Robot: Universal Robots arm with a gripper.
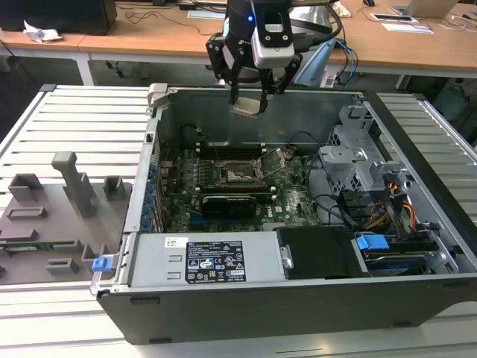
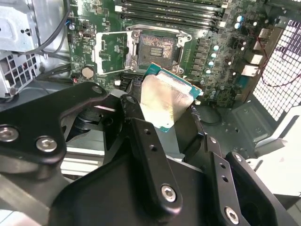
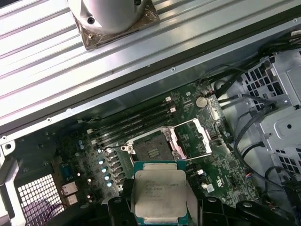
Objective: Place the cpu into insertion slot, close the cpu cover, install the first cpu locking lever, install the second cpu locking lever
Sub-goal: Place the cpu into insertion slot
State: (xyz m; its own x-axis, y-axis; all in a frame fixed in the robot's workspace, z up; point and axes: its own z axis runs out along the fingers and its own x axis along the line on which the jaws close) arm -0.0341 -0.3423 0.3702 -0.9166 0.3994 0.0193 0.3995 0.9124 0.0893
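My gripper (image 1: 249, 98) hangs above the back of the open computer case, shut on the cpu (image 1: 247, 107). In both wrist views the cpu (image 2: 165, 101) (image 3: 160, 192) is a square silver chip with a green edge, held tilted between the black fingers (image 2: 141, 134). The insertion slot (image 1: 240, 175) (image 2: 157, 46) (image 3: 150, 149) lies bare below on the green motherboard, with a dark centre and a metal rim. The cpu cover (image 2: 110, 52) (image 3: 192, 136) stands swung open beside the slot. Thin metal levers stick out near the slot (image 1: 274, 159).
A long black card (image 1: 235, 201) lies just in front of the slot, and memory slots (image 3: 134, 123) run behind it. A drive cage (image 1: 358, 168) with cables fills the exterior view's right. A labelled silver-grey box (image 1: 212, 261) spans the front. Grey fixtures (image 1: 52, 216) stand outside at left.
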